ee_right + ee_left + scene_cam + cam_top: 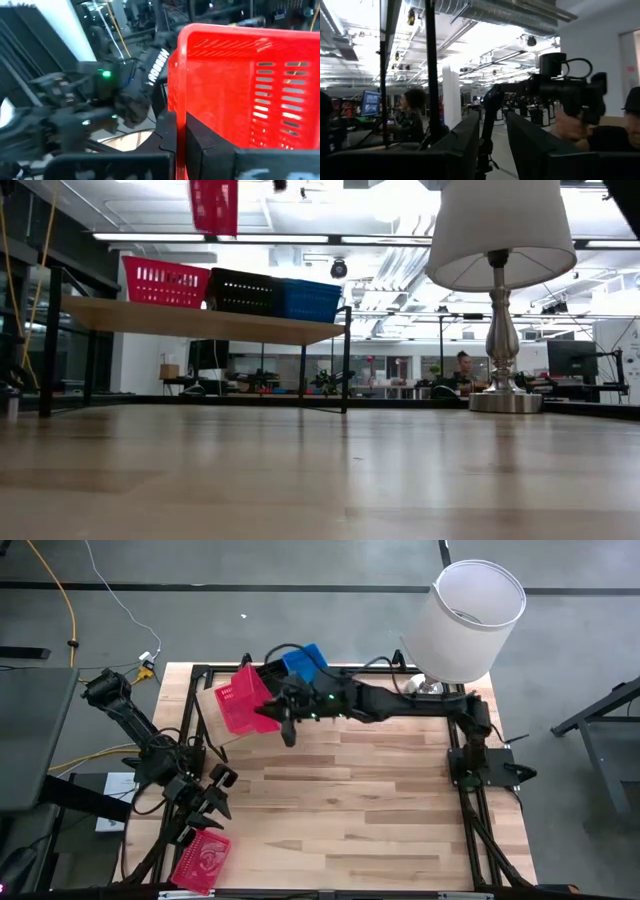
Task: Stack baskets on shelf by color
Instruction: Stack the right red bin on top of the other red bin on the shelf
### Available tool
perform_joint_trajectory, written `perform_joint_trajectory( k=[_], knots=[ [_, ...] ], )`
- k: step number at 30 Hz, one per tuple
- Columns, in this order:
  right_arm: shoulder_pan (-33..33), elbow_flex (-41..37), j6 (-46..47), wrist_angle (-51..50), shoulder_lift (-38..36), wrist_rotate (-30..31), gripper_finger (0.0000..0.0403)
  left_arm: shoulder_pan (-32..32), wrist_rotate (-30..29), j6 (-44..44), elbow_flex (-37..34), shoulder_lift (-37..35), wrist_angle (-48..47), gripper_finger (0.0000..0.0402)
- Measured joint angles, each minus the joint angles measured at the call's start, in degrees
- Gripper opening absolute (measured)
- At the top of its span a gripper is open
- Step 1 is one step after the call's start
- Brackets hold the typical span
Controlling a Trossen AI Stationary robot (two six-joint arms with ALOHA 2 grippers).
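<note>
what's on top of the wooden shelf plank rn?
Light wooden shelf plank carries three ribbed plastic baskets side by side: red, black, blue. Their insides aren't visible from table height.

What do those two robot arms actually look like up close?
Both arms are dark, near-black jointed links with black cables along them. The right arm shows small green lights near its wrist. Each ends in a black two-finger gripper: the left gripper and the right gripper.

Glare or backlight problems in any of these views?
Low view: ceiling lights flare behind the lampshade, and the tabletop shows sheen. Left wrist view: the bright ceiling backlights the open left end effector into silhouette. Right wrist view: the red basket, gripped by the right end effector, is evenly lit. High view: even light, soft shadows only.
</note>
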Motion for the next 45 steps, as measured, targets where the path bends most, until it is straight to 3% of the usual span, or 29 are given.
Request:
perform_joint_trajectory(
  k=[9, 36, 40, 45],
  knots=[
    [-3.5, -0.1, 3.3, 4.1, 5.0, -4.3, 0.0000, 0.0, -1.7, 1.5, 0.0, 0.0, 0.0, 0.0092],
    [-3.8, 0.0, 1.7, 3.4, 6.9, -4.6, 0.0001, 0.0, -1.7, 4.0, 0.0, 0.0, -0.1, 0.0092],
    [-3.8, 0.0, 2.2, 3.1, 6.9, -4.6, 0.0020, 0.0, -1.7, 4.0, 0.0, 0.0, 0.0, 0.0092],
    [-3.8, 0.0, 2.2, 2.9, 6.9, -4.4, 0.0077, 0.0, -1.7, 4.0, 0.0, 0.0, -0.1, 0.0092]
  ],
)
